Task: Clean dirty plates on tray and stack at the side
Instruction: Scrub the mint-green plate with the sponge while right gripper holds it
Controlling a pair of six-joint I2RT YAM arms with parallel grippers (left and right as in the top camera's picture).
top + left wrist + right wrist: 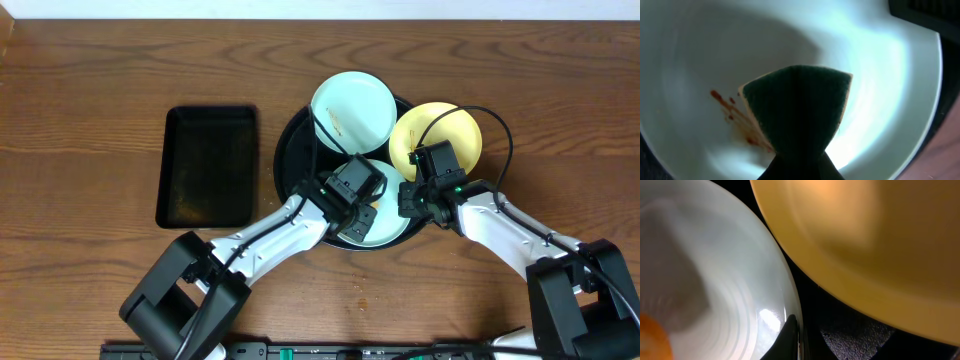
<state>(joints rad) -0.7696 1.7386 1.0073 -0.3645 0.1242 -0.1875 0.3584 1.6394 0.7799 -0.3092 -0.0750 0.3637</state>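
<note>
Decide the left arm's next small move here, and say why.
Probably drag the green sponge, pinched in the left gripper, sideways over the reddish-brown smear on the mint-blue plate. The smear lies just beside the sponge's edge, unwiped, and the shut right gripper sits at that plate's rim, seemingly steadying it.

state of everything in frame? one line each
left gripper: shut on sponge
sponge: on near mint plate, green side up, beside the smears
near mint plate: on round tray, reddish smears
far mint plate: on round tray, small brownish smear
yellow plate: overhangs the tray's right rim
right gripper: shut, at near mint plate's rim
round tray: holds three plates
rectangular tray: flat, left of round tray
</note>
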